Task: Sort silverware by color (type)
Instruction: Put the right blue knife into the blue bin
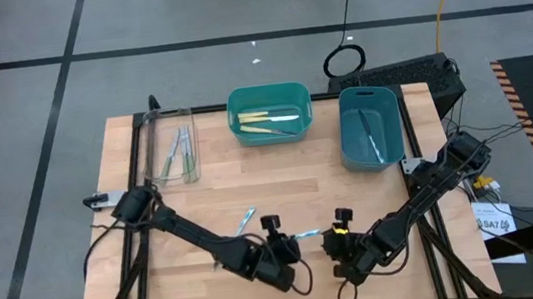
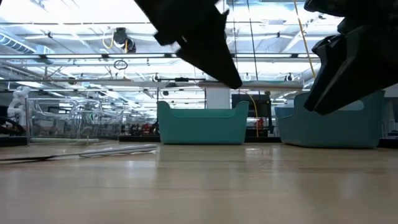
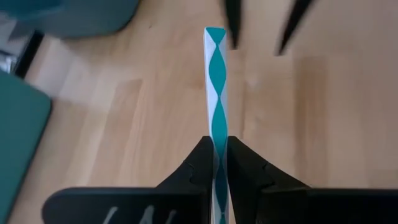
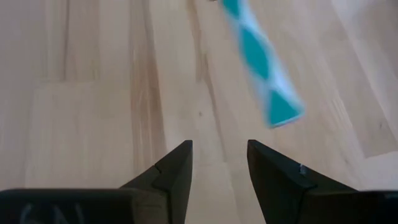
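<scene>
The blue-handled utensil (image 3: 216,93) we see clamped between the fingers of the left gripper (image 3: 217,163), while the right gripper (image 4: 219,163) stands open near its tip.

grey floor (image 1: 187,73), black lines; bright ceiling lights (image 2: 74,25).

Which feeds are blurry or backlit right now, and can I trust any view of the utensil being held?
Left wrist view: sharp on the teal-and-white utensil clamped by the left gripper, soft at the bins behind. Right wrist view: that utensil's end is smeared; the right gripper is crisp and open. Low view: both arms are dark silhouettes against bright ceiling lights. High view: evenly lit.
</scene>
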Action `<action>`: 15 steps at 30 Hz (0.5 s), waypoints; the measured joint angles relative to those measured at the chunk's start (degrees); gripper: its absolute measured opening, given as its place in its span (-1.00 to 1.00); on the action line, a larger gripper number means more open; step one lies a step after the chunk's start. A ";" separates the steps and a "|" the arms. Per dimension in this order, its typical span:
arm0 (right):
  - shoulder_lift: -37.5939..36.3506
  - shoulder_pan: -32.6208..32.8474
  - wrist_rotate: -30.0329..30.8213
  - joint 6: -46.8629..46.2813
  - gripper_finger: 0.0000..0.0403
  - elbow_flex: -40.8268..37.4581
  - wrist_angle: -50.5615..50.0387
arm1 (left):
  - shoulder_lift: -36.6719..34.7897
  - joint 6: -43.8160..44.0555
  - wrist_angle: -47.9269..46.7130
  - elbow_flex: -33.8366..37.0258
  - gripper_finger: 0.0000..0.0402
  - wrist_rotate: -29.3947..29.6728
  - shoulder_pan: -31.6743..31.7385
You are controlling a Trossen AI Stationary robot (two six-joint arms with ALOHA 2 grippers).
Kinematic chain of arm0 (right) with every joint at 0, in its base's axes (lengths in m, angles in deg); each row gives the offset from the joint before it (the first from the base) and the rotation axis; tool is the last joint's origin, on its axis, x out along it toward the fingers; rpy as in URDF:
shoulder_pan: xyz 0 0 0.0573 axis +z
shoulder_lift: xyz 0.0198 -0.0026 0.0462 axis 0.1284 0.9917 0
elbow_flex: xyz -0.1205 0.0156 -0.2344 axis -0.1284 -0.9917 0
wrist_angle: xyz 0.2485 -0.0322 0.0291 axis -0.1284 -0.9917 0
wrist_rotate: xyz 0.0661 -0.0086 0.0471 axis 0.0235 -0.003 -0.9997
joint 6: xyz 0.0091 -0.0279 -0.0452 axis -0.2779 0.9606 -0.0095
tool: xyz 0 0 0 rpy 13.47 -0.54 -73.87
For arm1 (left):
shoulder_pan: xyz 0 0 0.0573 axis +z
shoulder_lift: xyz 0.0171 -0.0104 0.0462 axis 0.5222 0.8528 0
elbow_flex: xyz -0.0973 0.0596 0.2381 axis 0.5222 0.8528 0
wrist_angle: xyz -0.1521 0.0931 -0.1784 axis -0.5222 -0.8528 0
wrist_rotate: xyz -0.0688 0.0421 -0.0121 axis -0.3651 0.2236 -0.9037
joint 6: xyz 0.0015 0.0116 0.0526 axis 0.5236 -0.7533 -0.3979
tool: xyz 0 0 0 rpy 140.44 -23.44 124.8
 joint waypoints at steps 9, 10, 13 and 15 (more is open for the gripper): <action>-0.41 0.41 0.54 -3.59 -0.28 0.02 -1.57 | -0.07 -2.45 -6.25 -1.28 -0.87 -3.79 -0.39; -0.41 0.50 1.10 -3.43 -0.28 0.02 -1.43 | -0.07 -2.41 -6.06 -1.28 -0.87 -4.64 -0.28; 0.03 0.68 2.09 -2.65 -0.28 0.02 -1.40 | -0.09 -0.88 -4.75 -1.30 -0.87 -6.79 -0.18; 0.61 0.68 2.71 -1.81 -0.27 0.02 -1.05 | -0.09 -0.02 -4.19 -1.30 -0.87 -7.25 -0.11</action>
